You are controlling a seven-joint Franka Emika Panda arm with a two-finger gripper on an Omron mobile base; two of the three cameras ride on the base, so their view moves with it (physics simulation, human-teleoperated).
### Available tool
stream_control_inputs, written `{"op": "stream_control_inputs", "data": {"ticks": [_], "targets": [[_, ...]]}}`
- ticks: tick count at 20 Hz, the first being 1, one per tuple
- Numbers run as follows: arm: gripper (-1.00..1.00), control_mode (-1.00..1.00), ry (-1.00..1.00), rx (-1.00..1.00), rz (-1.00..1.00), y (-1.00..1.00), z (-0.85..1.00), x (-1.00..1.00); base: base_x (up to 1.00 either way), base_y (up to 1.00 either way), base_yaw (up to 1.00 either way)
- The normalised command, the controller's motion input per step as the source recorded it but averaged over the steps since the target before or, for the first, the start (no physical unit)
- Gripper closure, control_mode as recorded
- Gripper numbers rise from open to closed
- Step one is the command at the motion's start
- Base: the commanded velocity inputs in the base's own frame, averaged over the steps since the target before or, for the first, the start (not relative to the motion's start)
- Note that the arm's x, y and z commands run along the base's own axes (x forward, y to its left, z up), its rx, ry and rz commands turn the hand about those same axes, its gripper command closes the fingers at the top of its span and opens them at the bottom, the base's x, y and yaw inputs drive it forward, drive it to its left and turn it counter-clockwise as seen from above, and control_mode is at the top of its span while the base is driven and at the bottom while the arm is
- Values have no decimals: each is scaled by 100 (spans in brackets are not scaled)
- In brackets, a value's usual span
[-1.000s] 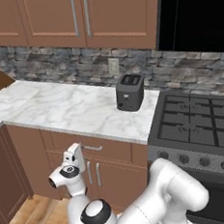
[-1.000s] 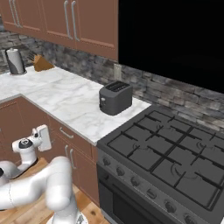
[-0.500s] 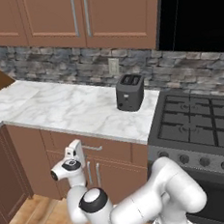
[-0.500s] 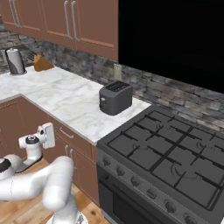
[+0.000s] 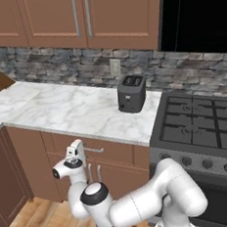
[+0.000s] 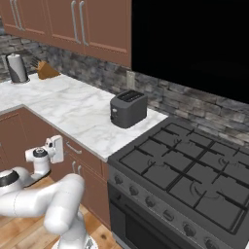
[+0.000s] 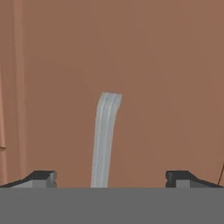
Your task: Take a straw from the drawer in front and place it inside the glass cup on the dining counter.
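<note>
The drawer is shut, its flat brown front just under the marble worktop. My gripper hangs right in front of its left part, close to the slim silver handle, and stands open with nothing in it. From the right base the gripper sits just left of the drawer. In the hand view the handle runs up between my wide-apart fingertips, against the drawer front. The straw is hidden. The glass cup and the dining counter are out of view.
A dark toaster stands on the marble worktop, beside a black stove on the right. A knife block and a paper-towel roll sit far left. Cabinet doors lie below the drawer, above a wooden floor.
The hand has risen a little and moved in closer to the drawer front. The jaws have stayed open.
</note>
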Motion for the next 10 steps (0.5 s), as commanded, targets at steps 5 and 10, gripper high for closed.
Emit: {"op": "stream_control_inputs", "data": {"ticks": [5,10], "targets": [[-100,-100,-11,-7,0,0,-59,4,0,0,0],[-100,-100,-16,-8,0,0,-61,3,0,0,0]]}}
